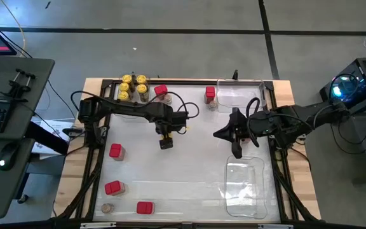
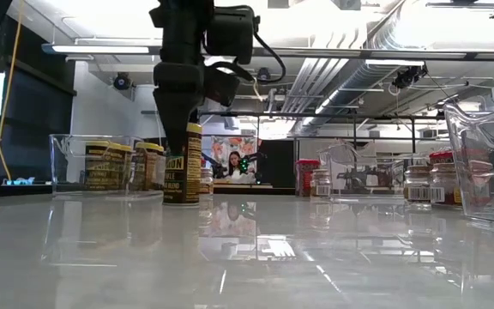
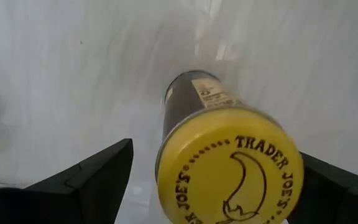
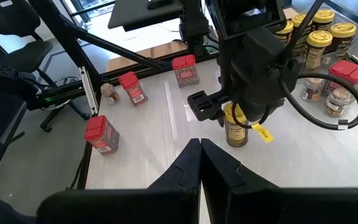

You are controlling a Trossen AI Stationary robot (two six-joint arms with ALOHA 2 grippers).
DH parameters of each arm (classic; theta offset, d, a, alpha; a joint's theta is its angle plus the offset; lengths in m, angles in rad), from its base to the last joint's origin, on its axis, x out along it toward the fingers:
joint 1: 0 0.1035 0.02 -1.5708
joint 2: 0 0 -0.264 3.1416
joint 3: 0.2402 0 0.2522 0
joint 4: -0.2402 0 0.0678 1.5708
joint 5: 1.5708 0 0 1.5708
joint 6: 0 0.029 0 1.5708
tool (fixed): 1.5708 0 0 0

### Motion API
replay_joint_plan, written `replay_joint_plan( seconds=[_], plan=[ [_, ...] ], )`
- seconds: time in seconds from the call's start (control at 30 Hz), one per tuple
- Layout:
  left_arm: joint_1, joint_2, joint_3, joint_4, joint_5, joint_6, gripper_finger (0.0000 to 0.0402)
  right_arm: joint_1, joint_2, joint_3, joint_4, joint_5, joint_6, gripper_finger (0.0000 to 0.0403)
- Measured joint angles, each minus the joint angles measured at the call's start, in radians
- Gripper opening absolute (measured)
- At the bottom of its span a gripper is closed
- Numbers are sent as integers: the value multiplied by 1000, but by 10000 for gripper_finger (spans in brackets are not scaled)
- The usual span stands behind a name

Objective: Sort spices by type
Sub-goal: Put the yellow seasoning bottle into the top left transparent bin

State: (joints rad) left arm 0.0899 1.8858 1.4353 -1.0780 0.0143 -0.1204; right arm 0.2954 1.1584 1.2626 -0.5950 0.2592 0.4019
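Note:
A yellow-lidded jar stands upright on its base on the white table, near the middle. My left gripper is open and hangs over it, with one finger on each side of the lid. My right gripper is shut and empty over the table's right half. Several more yellow-lidded jars stand grouped at the far left. Red boxes are scattered on the left and along the far edge. A brown-lidded jar stands at the near left. My left gripper comes from above, pointing down, around the jar's yellow lid. One finger stands clear of the lid with a gap. The other finger is right beside the lid's rim; whether it touches, I cannot tell.
A clear tray sits at the far right and another at the near right. Brown-lidded jars stand beside a red box near the far edge. The table's middle and near centre lie bare. A black frame rims the table.

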Motion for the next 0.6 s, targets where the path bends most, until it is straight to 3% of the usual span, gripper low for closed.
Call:
replay_joint_plan(
  seconds=[0.37,0.47,0.6],
  plan=[
    [-2,0,0,18,0,31,320,0,0,0,0,0,1,0],
    [-4,0,0,18,3,44,277,0,0,0,0,0,1,0],
    [-13,-2,2,14,10,62,188,0,0,0,0,0,-6,0]
  ],
)
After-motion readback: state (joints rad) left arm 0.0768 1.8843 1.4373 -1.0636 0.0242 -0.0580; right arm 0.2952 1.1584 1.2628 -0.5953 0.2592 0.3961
